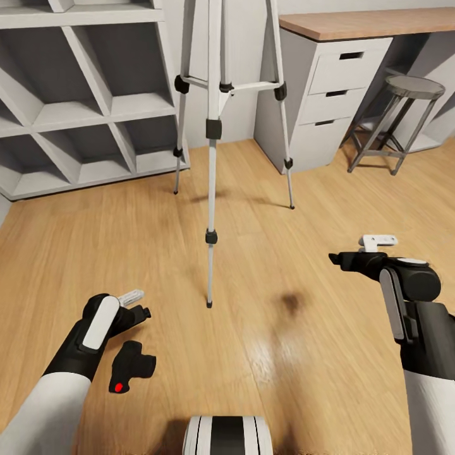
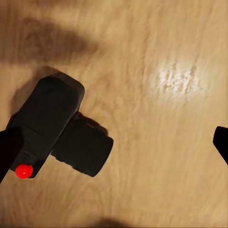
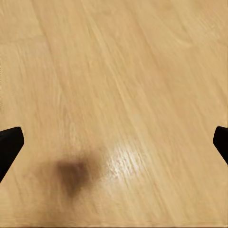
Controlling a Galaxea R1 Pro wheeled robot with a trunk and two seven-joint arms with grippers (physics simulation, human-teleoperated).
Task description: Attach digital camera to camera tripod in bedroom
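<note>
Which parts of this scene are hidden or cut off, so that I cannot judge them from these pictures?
- Camera tripod: its head is cut off by the top edge of the head view, so the mount cannot be seen.
- Digital camera: in the left wrist view one corner is covered by a dark fingertip.
- Left gripper: the head view shows it from above; whether it touches the camera cannot be told.
- Stool: its far legs overlap.

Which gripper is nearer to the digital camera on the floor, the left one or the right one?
Left. The left gripper hangs open just above and beside the digital camera, not touching it. The right gripper is open too, far across the floor.
</note>
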